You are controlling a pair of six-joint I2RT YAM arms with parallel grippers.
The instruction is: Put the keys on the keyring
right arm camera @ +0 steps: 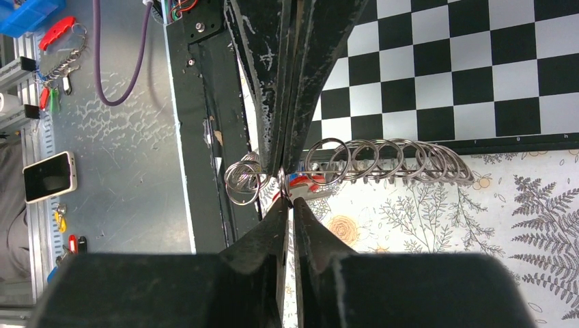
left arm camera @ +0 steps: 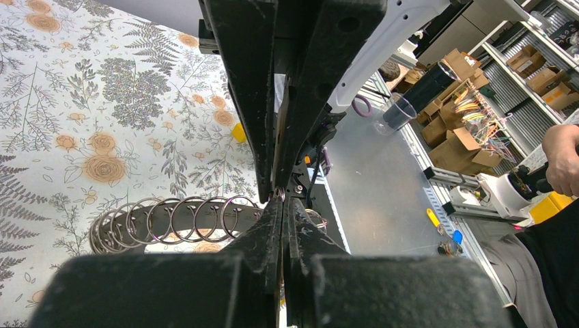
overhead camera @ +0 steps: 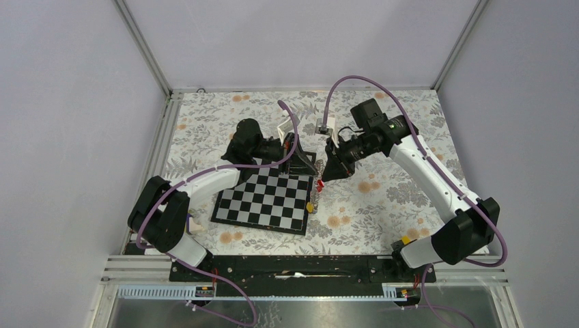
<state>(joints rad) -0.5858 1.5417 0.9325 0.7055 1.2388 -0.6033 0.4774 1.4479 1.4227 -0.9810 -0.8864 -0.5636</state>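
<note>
Right wrist view carries the only writing: tiny pale letters on the dark border of the chessboard [right arm camera: 471, 75], perhaps a "g" and an "h", too small to be sure. The right gripper [right arm camera: 287, 199] has jaws that stand almost together, with a thin slit between them. I cannot tell whether they pinch anything, since they meet the left gripper [left arm camera: 280, 196] tip to tip and the spot is hidden. The left jaws are fully closed, and whatever sits between them is hidden as well.

Just right of the meeting tips in this view, a row of grey wire keyrings [right arm camera: 389, 160] hangs in the air above the flowered desk [right arm camera: 478, 225]. A smaller cluster of rings [right arm camera: 242, 181] hangs just left of the tips. A key with a red tag [right arm camera: 305, 182] peeks out right beside the tips, mostly covered by the jaws.

From the top external camera the rings are lost behind both wrists — only a red speck and a blurred clutter of keys [overhead camera: 312, 202] show below the jaws. At the edge of the left wrist view a person's hand [left arm camera: 563, 157] is cut off.
</note>
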